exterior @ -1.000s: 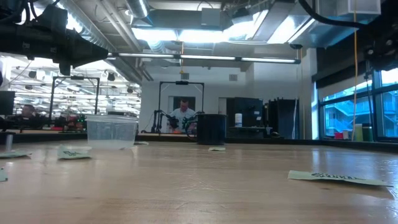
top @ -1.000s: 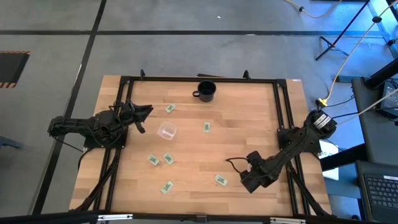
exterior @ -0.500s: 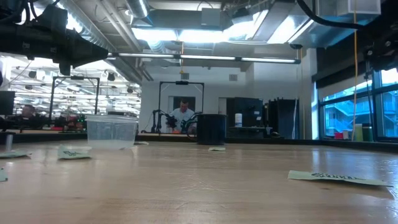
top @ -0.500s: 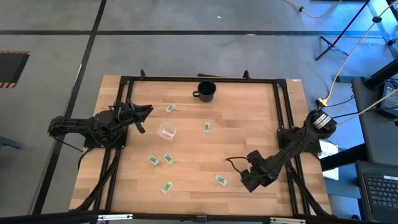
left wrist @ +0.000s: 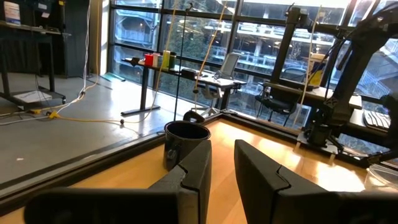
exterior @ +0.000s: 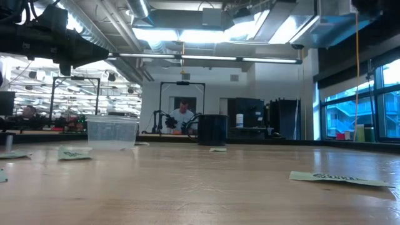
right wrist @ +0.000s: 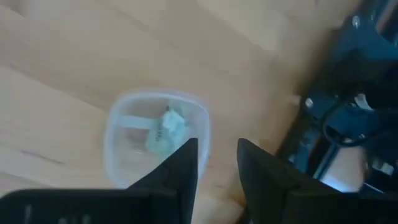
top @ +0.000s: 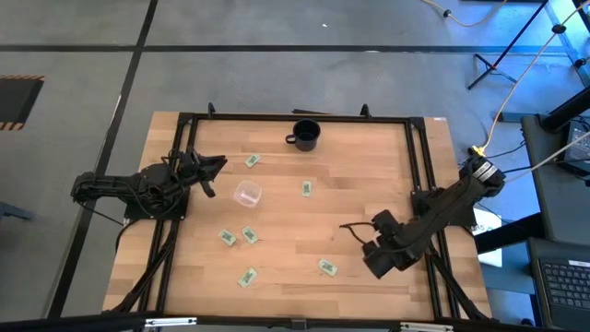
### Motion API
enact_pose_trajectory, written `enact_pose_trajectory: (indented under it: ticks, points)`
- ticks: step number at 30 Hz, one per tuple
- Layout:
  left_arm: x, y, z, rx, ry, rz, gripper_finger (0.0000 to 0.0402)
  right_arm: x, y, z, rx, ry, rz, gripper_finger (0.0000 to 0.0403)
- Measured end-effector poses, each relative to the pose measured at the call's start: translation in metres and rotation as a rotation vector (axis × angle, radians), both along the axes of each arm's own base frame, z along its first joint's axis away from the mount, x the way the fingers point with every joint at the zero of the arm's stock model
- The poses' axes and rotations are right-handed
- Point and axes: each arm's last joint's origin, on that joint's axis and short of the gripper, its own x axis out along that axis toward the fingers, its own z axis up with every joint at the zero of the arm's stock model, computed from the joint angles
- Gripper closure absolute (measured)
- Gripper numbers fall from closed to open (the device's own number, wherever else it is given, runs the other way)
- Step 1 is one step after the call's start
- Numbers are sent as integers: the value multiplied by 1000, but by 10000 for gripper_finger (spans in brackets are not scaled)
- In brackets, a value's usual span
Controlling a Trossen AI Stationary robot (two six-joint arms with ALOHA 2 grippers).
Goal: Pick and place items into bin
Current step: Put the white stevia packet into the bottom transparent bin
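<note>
Seeing my right tool slightly open, empty, packet just beside it; left tool narrowly open near clear tub.

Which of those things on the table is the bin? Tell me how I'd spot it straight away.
Seen from above, find the wooden table and the black mug at its far edge. The bin stands nearer the right side, under my right gripper. It is the see-through tub with a packet in it; the packets around it are flat, green and white.
</note>
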Motion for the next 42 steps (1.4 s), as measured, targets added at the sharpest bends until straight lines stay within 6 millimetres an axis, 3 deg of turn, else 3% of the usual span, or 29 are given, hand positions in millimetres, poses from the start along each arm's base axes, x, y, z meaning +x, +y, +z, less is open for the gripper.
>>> enact_pose_trajectory:
  ticks: [5,13,23,29,42]
  points:
    - [0,0,0,0,1,0,336,12,-11,17,-115,-143,185,287]
    - [0,0,0,0,0,0,336,26,-54,30,-53,-397,464,287]
    - [0,0,0,0,0,0,336,5,-101,4,-137,-795,691,287]
    - [0,0,0,0,1,0,336,-2,-108,-9,-248,-904,859,287]
    - [0,0,0,0,1,0,336,-1,-108,-10,-342,-856,1045,287]
